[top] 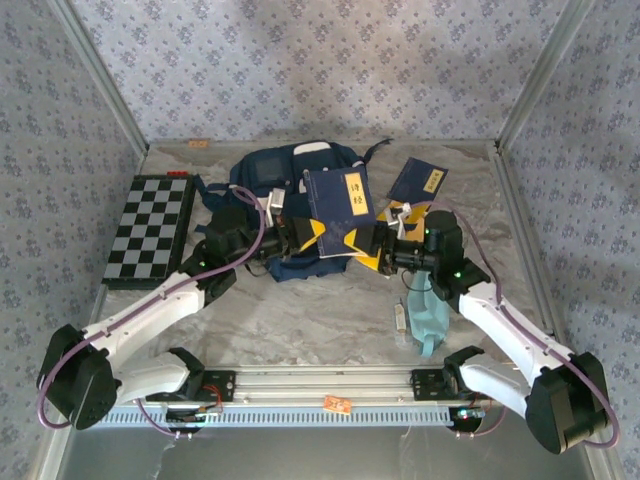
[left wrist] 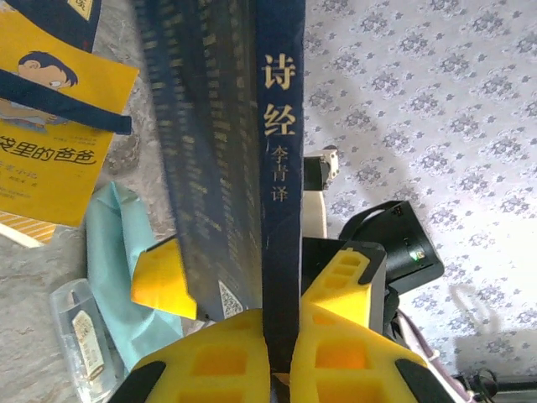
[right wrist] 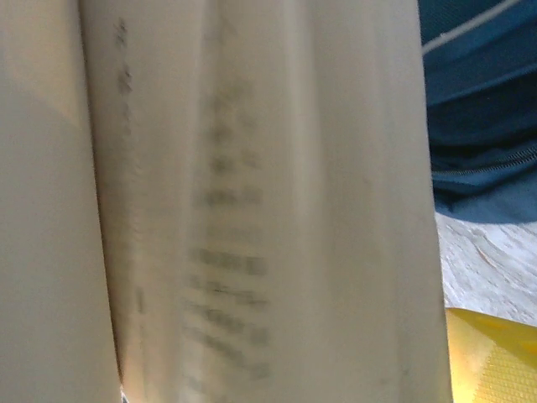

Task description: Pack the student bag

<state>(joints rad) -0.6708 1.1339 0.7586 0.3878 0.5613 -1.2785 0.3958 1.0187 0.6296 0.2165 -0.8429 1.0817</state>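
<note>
The student bag [top: 270, 172], a navy backpack, lies at the back middle of the table. In front of it, a navy book with a yellow title label [top: 338, 205] is held up off the table. My left gripper [left wrist: 281, 353] is shut on its spine [left wrist: 281, 168]. My right gripper [top: 378, 245] comes in from the right, open wide. One of its yellow fingers [left wrist: 164, 281] stands at the cover side and the other [left wrist: 346, 273] at the back side. In the right wrist view, blurred pages [right wrist: 252, 210] press close to the camera, with backpack fabric [right wrist: 478, 92] behind.
A second navy book [top: 418, 180] leans at the right over a yellow book [left wrist: 50, 143]. A teal pouch [top: 428, 318] and a small clear packet [top: 399, 316] lie near the right arm. A checkered chessboard [top: 150, 230] lies at the left. Patterned walls enclose the table.
</note>
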